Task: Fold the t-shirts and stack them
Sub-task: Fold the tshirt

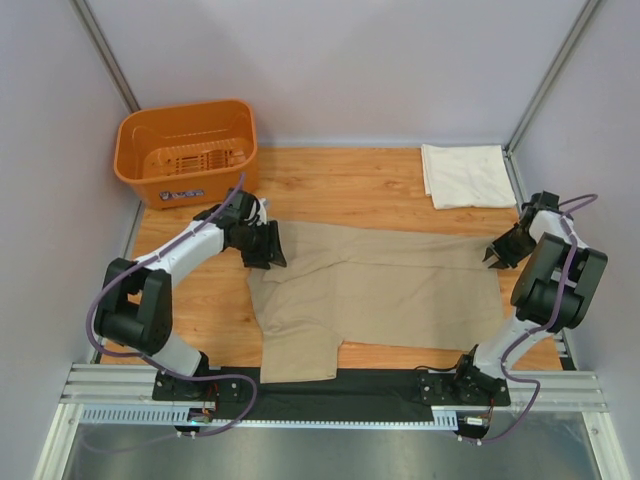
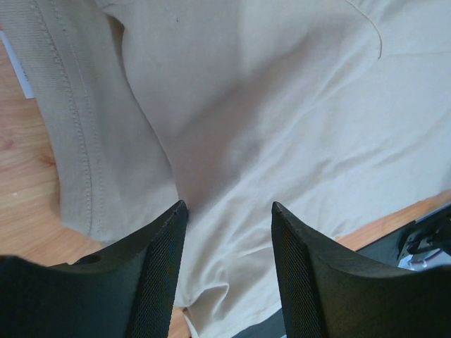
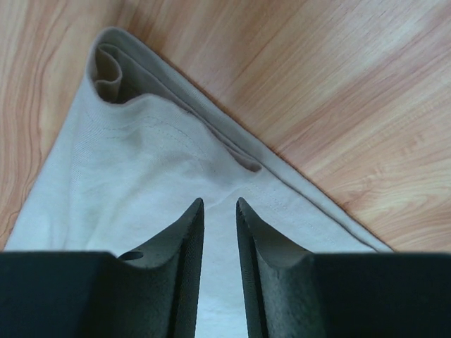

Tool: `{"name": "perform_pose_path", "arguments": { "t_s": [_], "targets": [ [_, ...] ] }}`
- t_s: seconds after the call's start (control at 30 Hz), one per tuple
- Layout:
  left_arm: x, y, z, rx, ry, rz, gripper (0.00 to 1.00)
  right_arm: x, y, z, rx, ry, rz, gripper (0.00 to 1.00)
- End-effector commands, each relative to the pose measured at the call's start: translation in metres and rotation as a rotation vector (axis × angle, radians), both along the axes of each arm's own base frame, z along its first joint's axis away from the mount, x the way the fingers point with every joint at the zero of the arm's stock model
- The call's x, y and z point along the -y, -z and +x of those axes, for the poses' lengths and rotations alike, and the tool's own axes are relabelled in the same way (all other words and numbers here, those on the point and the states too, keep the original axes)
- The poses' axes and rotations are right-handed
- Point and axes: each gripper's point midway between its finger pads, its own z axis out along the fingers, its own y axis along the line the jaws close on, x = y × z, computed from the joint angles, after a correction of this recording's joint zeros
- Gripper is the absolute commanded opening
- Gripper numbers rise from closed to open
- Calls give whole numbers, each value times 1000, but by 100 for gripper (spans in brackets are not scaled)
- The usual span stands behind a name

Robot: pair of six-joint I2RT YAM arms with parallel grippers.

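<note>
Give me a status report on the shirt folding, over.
Left gripper open over tan t-shirt, left edge. Right gripper nearly closed at its right corner, grip unclear. Cream t-shirt folded, far right corner. Orange basket far left, apart.

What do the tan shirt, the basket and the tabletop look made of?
Tan shirt: soft woven or knit cloth, matte; stitched hem, folds.
Basket: likely rigid plastic, slightly glossy orange; moulded slots.
Tabletop: wood or wood-look laminate, smooth with light sheen; grain lines show.
</note>
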Motion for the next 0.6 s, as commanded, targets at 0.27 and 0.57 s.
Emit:
{"name": "perform_pose_path", "arguments": {
  "t_s": [0.27,0.57],
  "targets": [
    [-10,-13,-17,31,47,32,59,11,20,7,-22,18,-18,28],
    [-7,-15,-17,24,54,11,59,13,17,5,-37,22,-21,13]
  ]
}}
